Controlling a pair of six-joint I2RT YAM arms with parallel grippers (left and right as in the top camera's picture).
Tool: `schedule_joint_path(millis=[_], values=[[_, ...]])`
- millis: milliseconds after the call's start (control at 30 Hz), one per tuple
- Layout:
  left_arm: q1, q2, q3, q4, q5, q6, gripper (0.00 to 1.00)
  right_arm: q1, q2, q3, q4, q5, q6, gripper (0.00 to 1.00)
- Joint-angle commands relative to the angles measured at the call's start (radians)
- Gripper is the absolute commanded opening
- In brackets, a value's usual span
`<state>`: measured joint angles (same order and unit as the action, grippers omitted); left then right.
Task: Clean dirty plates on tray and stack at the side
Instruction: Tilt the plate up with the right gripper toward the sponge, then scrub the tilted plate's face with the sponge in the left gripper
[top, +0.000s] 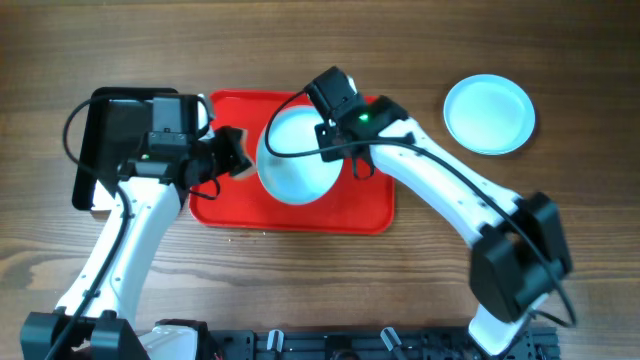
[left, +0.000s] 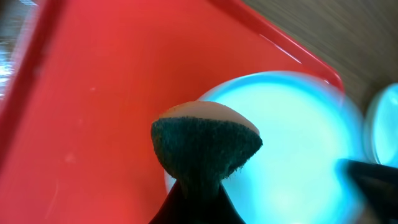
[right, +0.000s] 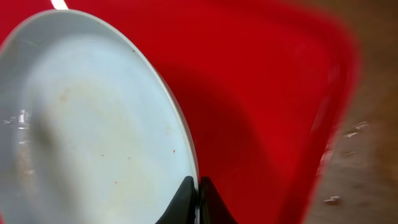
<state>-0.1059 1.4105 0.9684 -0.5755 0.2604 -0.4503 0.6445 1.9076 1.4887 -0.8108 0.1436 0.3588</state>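
A pale aqua plate (top: 296, 158) is held tilted over the red tray (top: 225, 205), with my right gripper (top: 338, 152) shut on its right rim. In the right wrist view the fingers (right: 185, 198) pinch the plate (right: 87, 124) edge, and its face shows faint smears and tiny orange specks. My left gripper (top: 236, 152) is shut on a dark green sponge (left: 205, 146) with a tan top, just left of the plate (left: 298, 143) and apart from it. A second plate (top: 488, 113) lies flat on the table at the right.
A black tray (top: 108, 150) sits left of the red tray, under the left arm. The red tray's floor (left: 93, 93) is bare on its left half. Wooden table (top: 560, 60) surrounds everything. A few water drops lie beside the tray.
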Motion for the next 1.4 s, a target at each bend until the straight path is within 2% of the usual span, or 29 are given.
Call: schedule_joint_path(millis=[0,300,600,700,867,1000,1133,1367], values=[[-0.056,0.050,-0.001,0.039,0.026,0.002,0.04,0.003,0.108,-0.015,0.029,-0.159,0.038,0.04],[-0.091,0.251,-0.001,0.055,-0.079,0.002,0.04,-0.005,0.150,-0.016,0.040,-0.192,0.042,0.04],[-0.143,0.365,-0.001,0.085,-0.103,0.002,0.04,-0.028,0.150,-0.016,0.049,-0.191,0.063,0.04],[-0.146,0.372,-0.002,0.082,-0.203,0.002,0.04,-0.028,0.150,-0.016,0.046,-0.191,0.063,0.04],[-0.146,0.373,-0.003,0.100,-0.508,0.002,0.04,-0.028,0.150,-0.016,0.047,-0.191,0.063,0.04],[-0.146,0.378,-0.003,0.175,-0.617,0.002,0.04,-0.028,0.150,-0.016,0.047,-0.191,0.063,0.04],[-0.146,0.380,-0.003,0.266,-0.579,0.002,0.04,-0.028,0.150,-0.016,0.047,-0.191,0.063,0.04],[-0.146,0.380,-0.003,0.323,-0.250,-0.007,0.04,-0.028,0.150,-0.016,0.048,-0.199,0.063,0.04]])
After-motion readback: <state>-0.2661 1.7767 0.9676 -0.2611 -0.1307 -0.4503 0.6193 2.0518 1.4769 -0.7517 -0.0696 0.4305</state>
